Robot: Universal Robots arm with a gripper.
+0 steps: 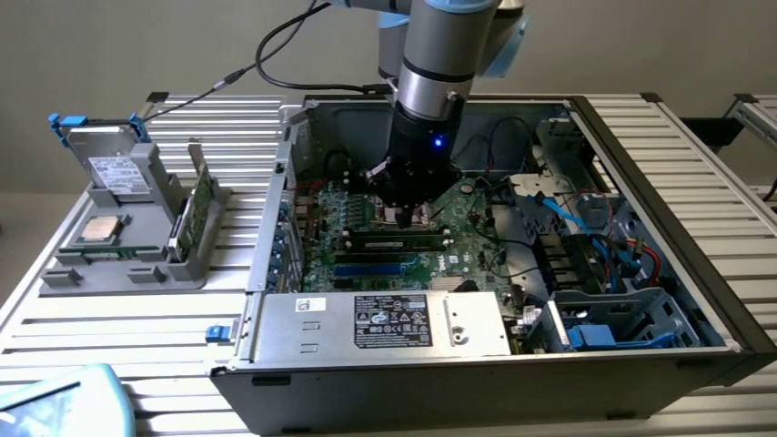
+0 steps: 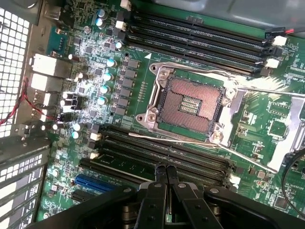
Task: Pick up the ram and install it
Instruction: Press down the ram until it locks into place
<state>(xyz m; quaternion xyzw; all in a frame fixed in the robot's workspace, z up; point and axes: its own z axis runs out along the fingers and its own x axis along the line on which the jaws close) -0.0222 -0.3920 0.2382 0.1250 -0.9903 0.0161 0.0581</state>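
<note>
One Universal Robots arm is reaching down into an open computer case (image 1: 486, 391) on a slatted metal table (image 1: 109, 337). At the exterior view's left, a grey rack (image 1: 73, 273) is carrying a hard drive (image 1: 116, 168) with a pale sticker, a square processor chip (image 1: 97, 229) and tall green boards (image 1: 200, 205) standing upright; none of their print is readable. Moving right, a silver power supply (image 1: 316, 337) is lying along the case's near edge, wearing a black-and-white label (image 1: 392, 320) whose writing is too small to read.

Above the green motherboard (image 1: 352, 205), the gripper (image 1: 407, 218) is hanging close over the ram (image 1: 395, 243). The ram is lying on the motherboard in the row of memory slots. Its long axis is running from the exterior view's left to right, roughly parallel to the power supply. Whether the fingertips are touching it cannot be told.

From the wrist view, the gripper (image 2: 167, 168) is showing its jaws narrow, the black fingers (image 2: 155, 191) all but meeting at their tips over the long black slots (image 2: 143, 155) just beside the open processor socket (image 2: 190, 102). Further black slots (image 2: 200, 38) are lying on the socket's other side.

At the exterior view's right, blue and red cables (image 1: 607, 255) are trailing through the case.
</note>
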